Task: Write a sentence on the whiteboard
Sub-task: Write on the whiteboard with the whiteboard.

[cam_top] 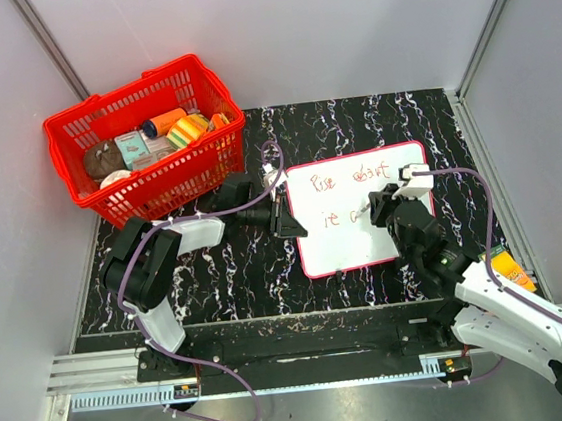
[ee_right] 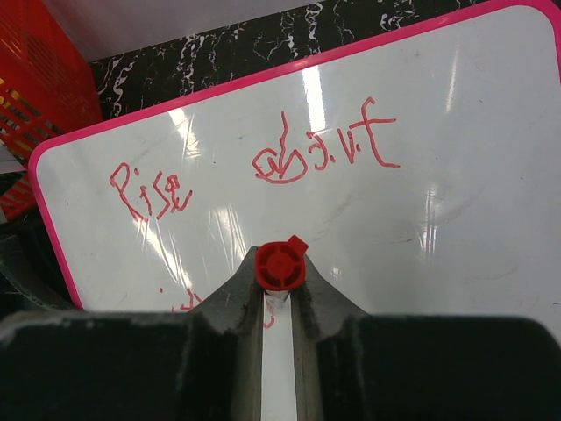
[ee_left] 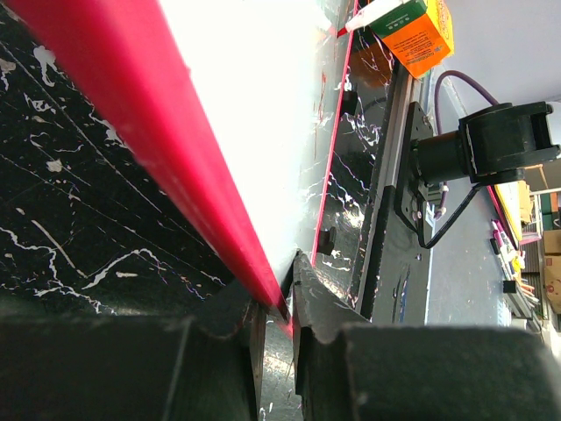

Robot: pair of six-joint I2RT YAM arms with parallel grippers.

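Note:
The whiteboard [cam_top: 357, 245] is held tilted up off the dark marbled table, its pink-red rim [ee_left: 149, 123] and white face [ee_right: 456, 219] showing in both wrist views. The sentence [cam_top: 352, 176] is thin red handwriting [ee_right: 324, 158], with a second line started below it [cam_top: 330, 218]. My left gripper [cam_top: 284, 218] is shut on the board's left edge [ee_left: 279, 309]. My right gripper [cam_top: 371, 207] hovers over the board's middle, shut on a red-capped marker [ee_right: 280, 265] held at a slant with its tip down at the second line; the tip is hidden behind the fingers.
A red basket [cam_top: 142, 135] full of small items stands at the back left, close to the left arm. An orange box [cam_top: 509, 268] sits at the table's right edge. Grey walls enclose the table.

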